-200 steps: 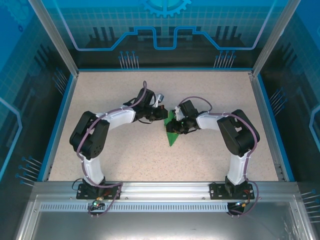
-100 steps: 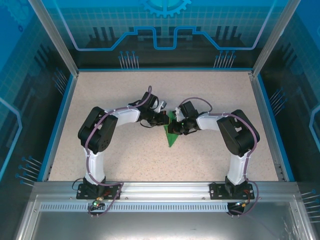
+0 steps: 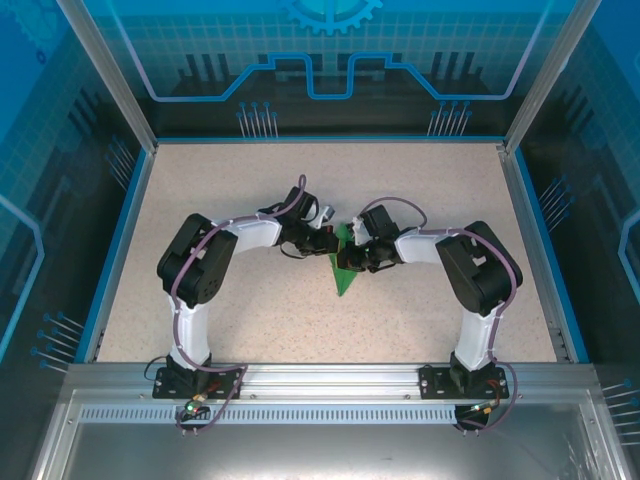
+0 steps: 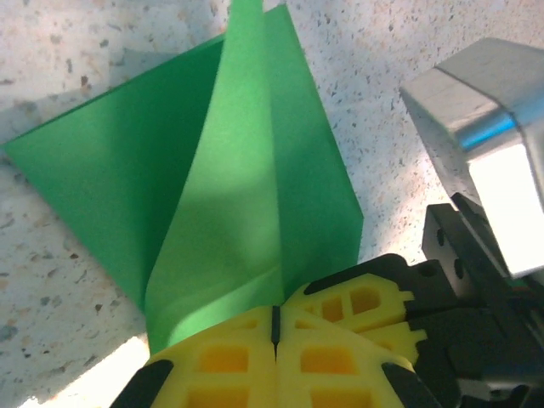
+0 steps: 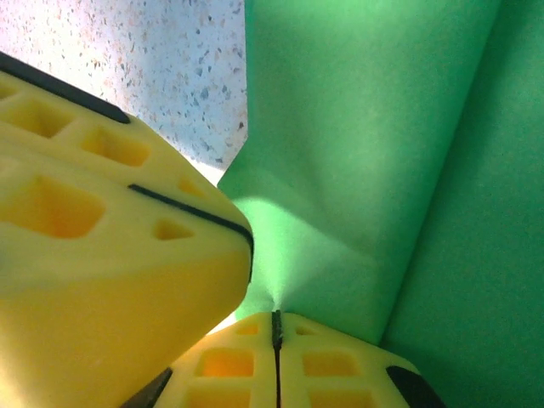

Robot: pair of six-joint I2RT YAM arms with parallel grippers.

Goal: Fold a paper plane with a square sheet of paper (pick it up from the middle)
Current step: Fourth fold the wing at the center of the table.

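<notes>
Since a second earlier, the left arm had swung its elbow inward and lowered the left gripper at the paper, drifting slightly toward 6 o'clock. The right gripper had hardly shifted, though its jaws had drawn together.

The thin bright green sheet of paper, already folded to a narrow wedge, lay near the middle of the speckled beige table. In the top view its long axis ran from 12 to 6 o'clock, with the point toward 6.

Both grippers sat at the wide 12 o'clock end. The left one was at about 10 o'clock from the sheet's middle and the right one at about 2 o'clock, so they faced each other across the centre crease and stood just beside one another. Neither arm was clearly nearer.

In the left wrist view the yellow fingertips were closed, and a raised flap of the sheet ran down to their seam, apparently pinched there. In the right wrist view the right gripper was likewise closed, the paper's creases converging on its seam.

The coming fold would probably turn on that crease line. Each gripper held its own side of it, and the free point trailed toward the arm bases.
</notes>
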